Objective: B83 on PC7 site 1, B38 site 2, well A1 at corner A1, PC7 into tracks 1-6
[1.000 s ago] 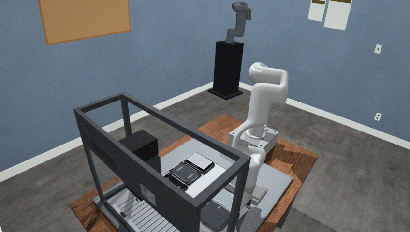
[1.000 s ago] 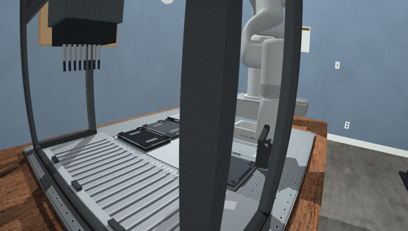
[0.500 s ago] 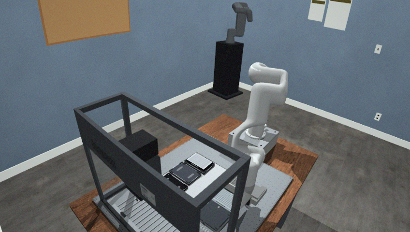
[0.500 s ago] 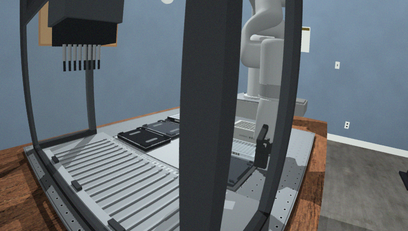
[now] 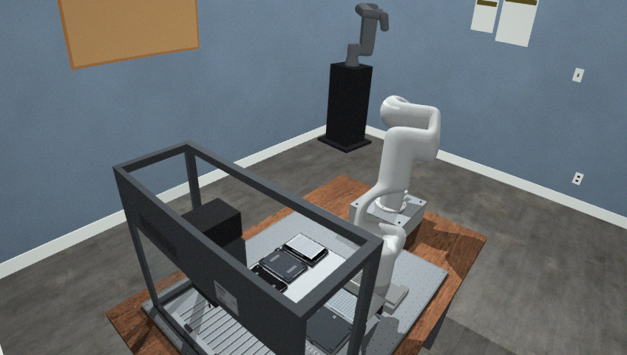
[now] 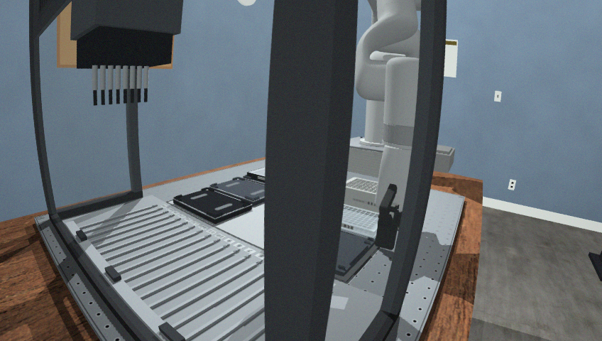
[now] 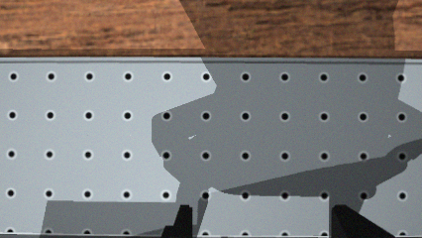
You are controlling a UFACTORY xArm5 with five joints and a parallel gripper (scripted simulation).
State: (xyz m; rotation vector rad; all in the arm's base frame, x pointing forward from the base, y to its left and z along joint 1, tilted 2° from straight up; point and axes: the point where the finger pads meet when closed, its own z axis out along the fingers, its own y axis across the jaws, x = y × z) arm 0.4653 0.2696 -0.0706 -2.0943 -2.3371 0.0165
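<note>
"At four o'clock in the exterior view, what's beside your open, empty black-fingered gripper?"

"Your long dark-grey plastic-looking carrier, two pale plates aboard; probably stiff, top-heavy. Push low, handle end."
</note>
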